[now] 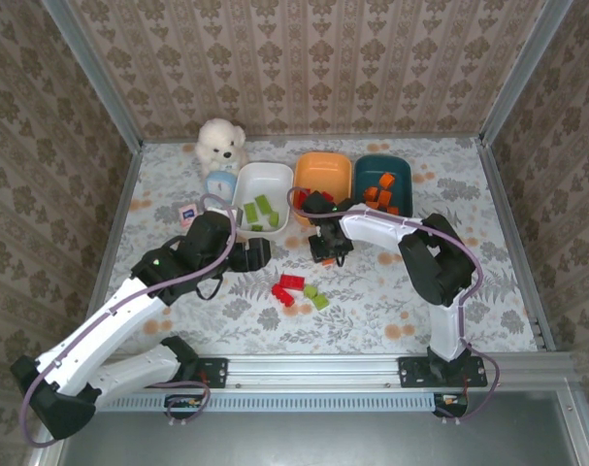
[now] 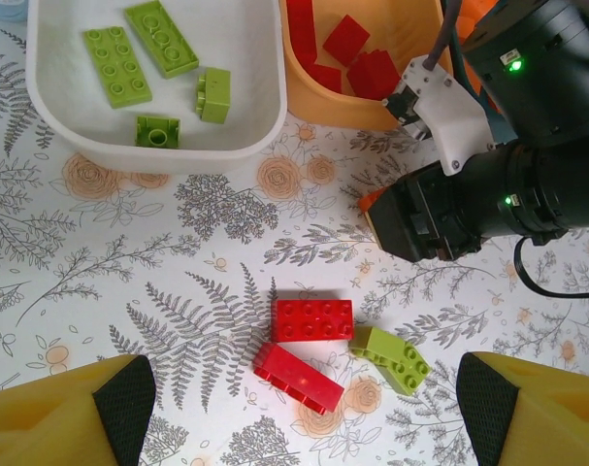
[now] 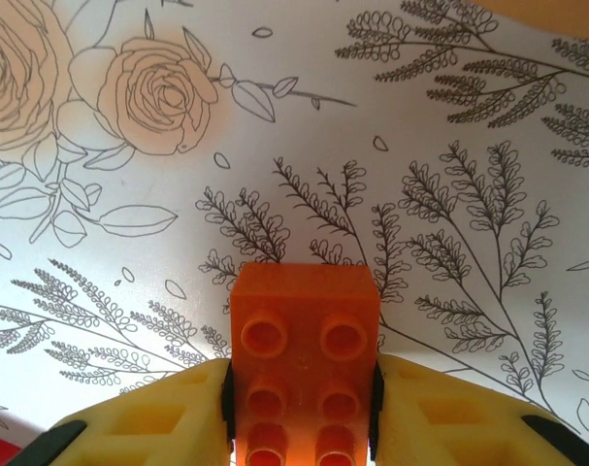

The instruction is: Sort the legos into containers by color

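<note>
While an orange lego (image 3: pixel 304 320) is clamped by the right gripper (image 3: pixel 301 413) at lower centre, the left gripper (image 2: pixel 304 422) is spread open.

no legible text, no readable labels

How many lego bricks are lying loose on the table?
4: one red brick, a second red brick touching it, and two light green bricks right of them. The orange brick held in the right gripper isn't counted; the right arm may hide more.
</note>
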